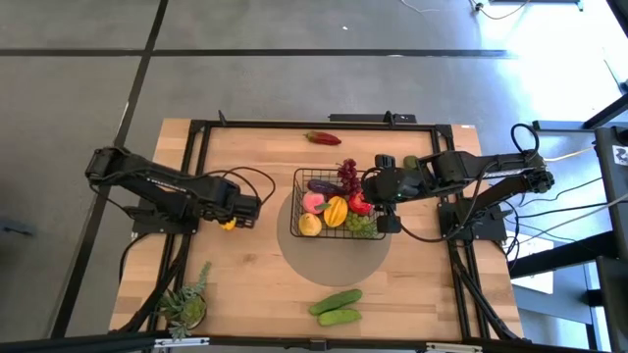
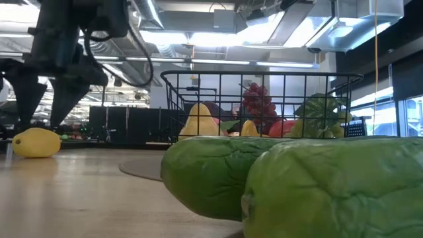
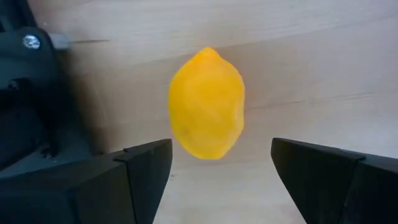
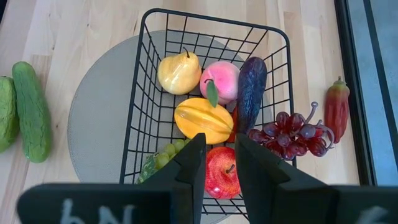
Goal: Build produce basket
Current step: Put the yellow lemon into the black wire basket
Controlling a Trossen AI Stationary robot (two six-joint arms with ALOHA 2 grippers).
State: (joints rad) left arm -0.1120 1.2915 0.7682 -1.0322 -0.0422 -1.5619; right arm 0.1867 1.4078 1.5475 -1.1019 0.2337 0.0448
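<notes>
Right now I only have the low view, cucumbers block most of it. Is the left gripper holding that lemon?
Observer: No. The left gripper hangs open over the lemon, which lies on the table.
Operator: Where's the right gripper?
Observer: The right gripper hovers over the basket, above the red apple.
Operator: Anything else outside the basket?
Observer: A red pepper lies on the table's far side.

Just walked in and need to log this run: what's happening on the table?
The robot is filling a basket with toy produce. The left gripper is open over a lemon lying on the table left of the basket. The right gripper hangs above the basket over the apple, holding nothing. Two cucumbers remain outside.
</notes>
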